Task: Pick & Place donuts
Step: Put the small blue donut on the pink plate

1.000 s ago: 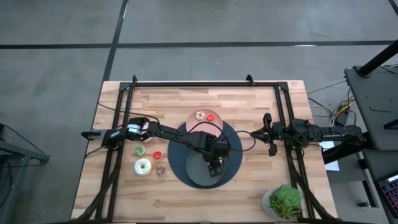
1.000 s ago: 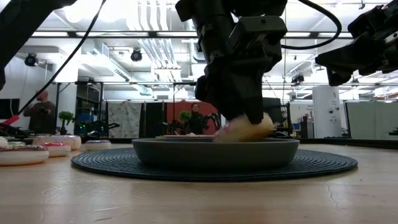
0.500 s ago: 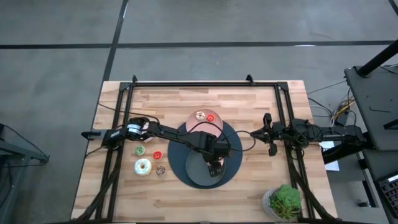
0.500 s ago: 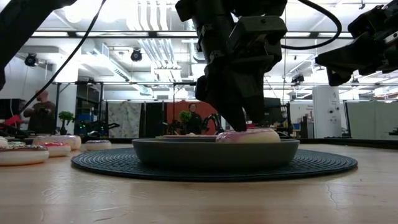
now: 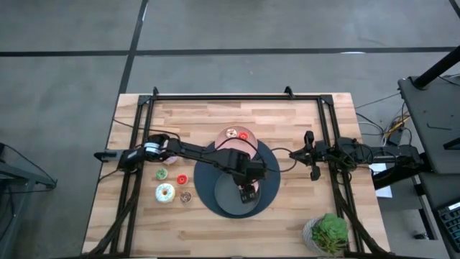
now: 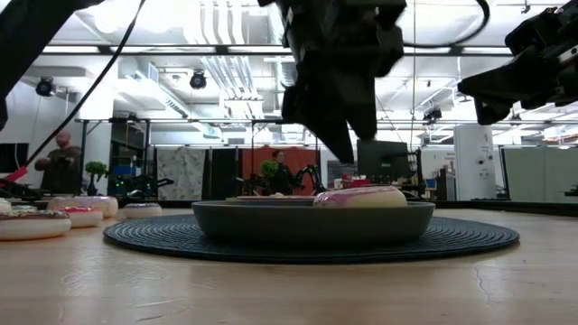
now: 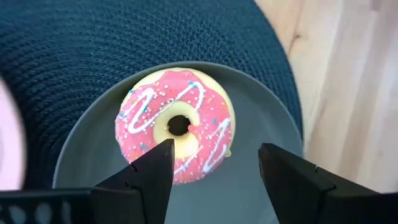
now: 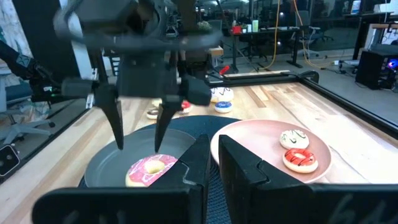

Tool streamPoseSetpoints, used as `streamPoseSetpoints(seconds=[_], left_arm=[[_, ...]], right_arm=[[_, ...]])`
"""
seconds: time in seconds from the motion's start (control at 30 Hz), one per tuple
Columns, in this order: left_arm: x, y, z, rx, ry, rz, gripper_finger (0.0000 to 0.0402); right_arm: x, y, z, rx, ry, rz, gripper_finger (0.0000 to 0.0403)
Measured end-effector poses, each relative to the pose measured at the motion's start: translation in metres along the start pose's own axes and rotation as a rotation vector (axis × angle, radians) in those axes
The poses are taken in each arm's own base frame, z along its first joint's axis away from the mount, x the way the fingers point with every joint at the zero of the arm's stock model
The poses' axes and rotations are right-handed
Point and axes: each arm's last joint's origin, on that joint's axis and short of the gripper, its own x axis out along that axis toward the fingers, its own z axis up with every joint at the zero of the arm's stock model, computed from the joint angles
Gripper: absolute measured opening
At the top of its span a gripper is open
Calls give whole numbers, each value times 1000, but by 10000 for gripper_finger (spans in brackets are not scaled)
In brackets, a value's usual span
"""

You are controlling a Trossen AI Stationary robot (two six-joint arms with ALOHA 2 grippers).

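The pink donut (image 7: 176, 125) lies flat in the dark grey plate (image 7: 261, 186), at about 2 o'clock from the plate's centre in the high view. The left gripper (image 5: 249, 192) hangs just above it with fingers (image 7: 152, 174) open and empty. The right gripper (image 5: 310, 155) waits at 3 o'clock on the tabletop (image 5: 287, 115), its fingers nearly together and empty. The donut looks light and stiff, with smooth, maybe slippery frosting. I judge the best hold is across the ring's outer sides.

Woven dark mat (image 7: 74, 56), matt grey plate (image 7: 261, 186), pale wood table (image 7: 348, 81).
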Motion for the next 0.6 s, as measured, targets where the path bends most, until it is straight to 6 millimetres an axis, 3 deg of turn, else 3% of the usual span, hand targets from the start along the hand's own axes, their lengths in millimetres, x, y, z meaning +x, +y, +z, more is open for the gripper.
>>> streamPoseSetpoints(seconds=[0.17,0.6], left_arm=[[-14,-1,-1,1,-10,2,204],[-13,3,-7,-3,-12,19,204]], right_arm=[[0,0,0,0,0,0,29],[0,0,0,0,1,0,29]])
